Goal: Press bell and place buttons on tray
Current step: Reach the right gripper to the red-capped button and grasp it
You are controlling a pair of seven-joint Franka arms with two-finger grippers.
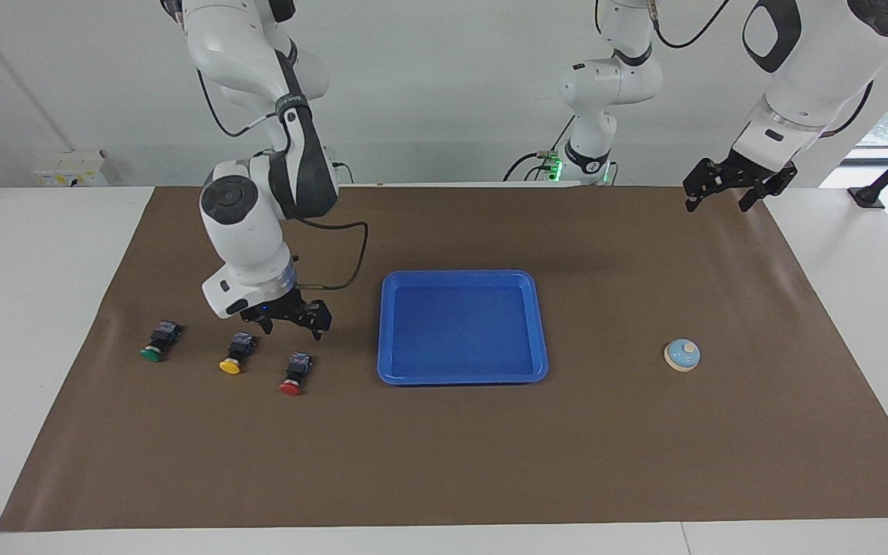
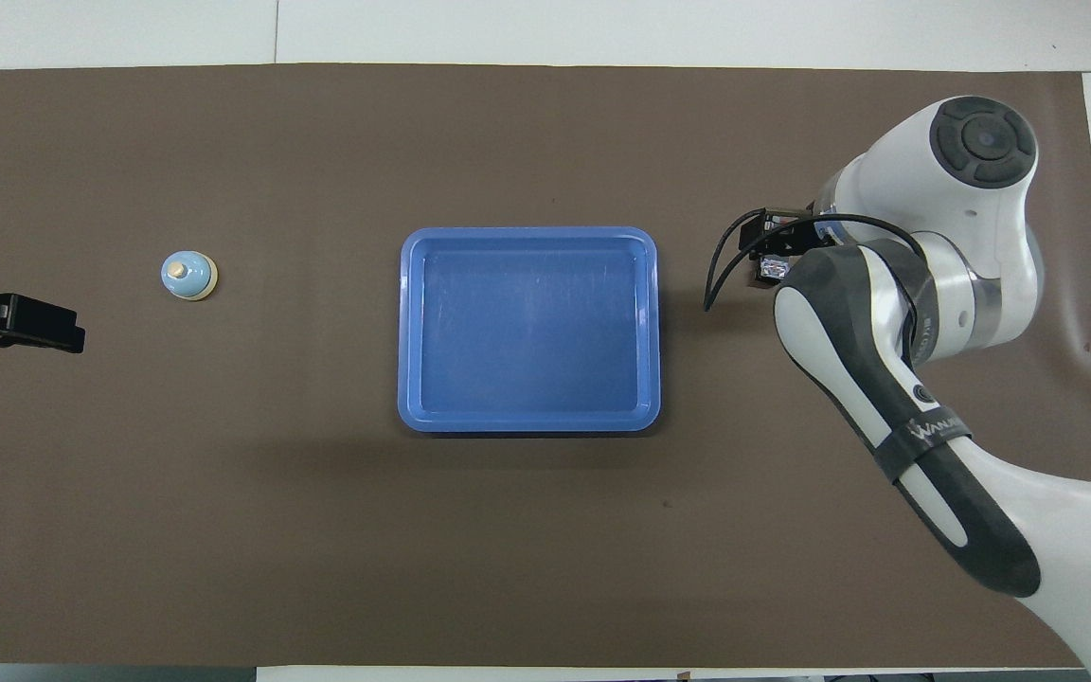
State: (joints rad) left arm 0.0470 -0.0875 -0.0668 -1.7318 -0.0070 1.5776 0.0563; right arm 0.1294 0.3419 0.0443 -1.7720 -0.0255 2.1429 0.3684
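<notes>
**Right gripper hanging over the buttons, left arm waiting at the table's edge**

The right gripper is hanging low over the brown mat, above the red button, with its fingers spread apart and nothing between them. In the overhead view the right arm is covering most of the row: only a scrap of the red button's body is peeking out at the gripper's tip, while the yellow and green ones are lying hidden under the arm. In the facing view all three are showing, lying on their sides with caps pointing at about 7 o'clock; the green button is sitting nearest the right arm's end of the table.

The blue tray is lying at mid-table with nothing in it, beside the red button at its 3 o'clock in the facing view. The bell is standing upright toward the left arm's end, well apart from the tray.

The left gripper is waiting, raised over the mat's side edge, jaws open and holding nothing; in the overhead view it is being cut off by the picture's edge.
</notes>
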